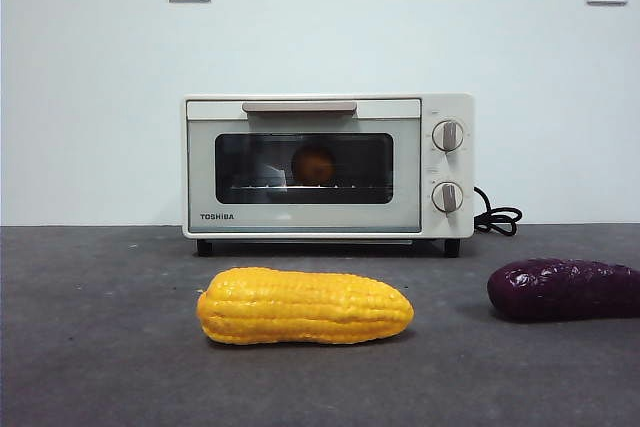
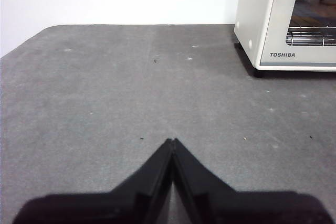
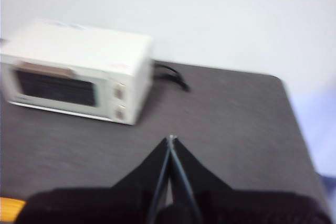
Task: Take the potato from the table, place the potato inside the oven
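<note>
The orange-brown potato (image 1: 313,164) sits on the rack inside the cream-white TOSHIBA oven (image 1: 328,166), seen through the dark glass of its shut door. The oven (image 2: 286,19) stands at the back of the dark grey table (image 1: 100,347). My left gripper (image 2: 171,141) is shut and holds nothing, hovering over bare table to the oven's left. My right gripper (image 3: 170,138) is also shut and holds nothing, raised above the table in front of and to the right of the oven (image 3: 73,69). Neither arm shows in the front view.
A long yellow corn cob (image 1: 304,305) lies in front of the oven, and its end (image 3: 10,207) peeks into the right wrist view. A dark purple bumpy vegetable (image 1: 563,289) lies at the right. The oven's black cord (image 1: 497,216) trails to its right.
</note>
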You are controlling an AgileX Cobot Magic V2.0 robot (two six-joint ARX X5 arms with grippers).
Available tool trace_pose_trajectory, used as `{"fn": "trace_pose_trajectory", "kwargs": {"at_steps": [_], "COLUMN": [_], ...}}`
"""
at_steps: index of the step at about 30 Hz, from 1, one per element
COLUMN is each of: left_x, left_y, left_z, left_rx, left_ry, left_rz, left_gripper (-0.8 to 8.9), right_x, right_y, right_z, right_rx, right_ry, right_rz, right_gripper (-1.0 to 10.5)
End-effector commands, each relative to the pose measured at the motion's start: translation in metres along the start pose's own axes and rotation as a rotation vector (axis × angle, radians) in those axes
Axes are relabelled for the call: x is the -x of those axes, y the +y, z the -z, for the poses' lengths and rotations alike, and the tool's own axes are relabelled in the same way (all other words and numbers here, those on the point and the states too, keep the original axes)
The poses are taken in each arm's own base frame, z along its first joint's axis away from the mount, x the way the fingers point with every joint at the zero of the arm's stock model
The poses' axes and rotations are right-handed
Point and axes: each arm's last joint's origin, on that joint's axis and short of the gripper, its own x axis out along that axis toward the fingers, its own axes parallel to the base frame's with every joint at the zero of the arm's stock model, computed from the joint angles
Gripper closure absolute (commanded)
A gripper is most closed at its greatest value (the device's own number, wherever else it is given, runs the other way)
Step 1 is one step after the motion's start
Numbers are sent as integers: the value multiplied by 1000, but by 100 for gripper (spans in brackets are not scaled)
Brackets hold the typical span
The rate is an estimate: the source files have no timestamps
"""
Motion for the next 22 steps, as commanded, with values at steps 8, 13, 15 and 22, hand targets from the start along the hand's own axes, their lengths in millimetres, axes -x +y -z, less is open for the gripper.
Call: {"fn": "trace_pose_trajectory", "kwargs": {"at_steps": [8, 13, 15, 22], "left_x": [-1, -1, -1, -1], "left_y": [0, 0, 0, 0], "left_z": [2, 2, 2, 2], "left_rx": [-13, -13, -13, -13], "left_ry": [3, 3, 3, 3], "left_rz": [-1, -1, -1, -1], "left_gripper": [818, 818, 818, 818], "right_x": [-77, -121, -133, -156], "right_y": [39, 47, 45, 35], "right_z": [57, 107, 130, 193], "right_rx": [-75, -133, -162, -214], "right_ry": [-239, -392, -391, -310], "right_rz": [-190, -282, -267, -36], "right_gripper": [945, 945, 945, 945]}}
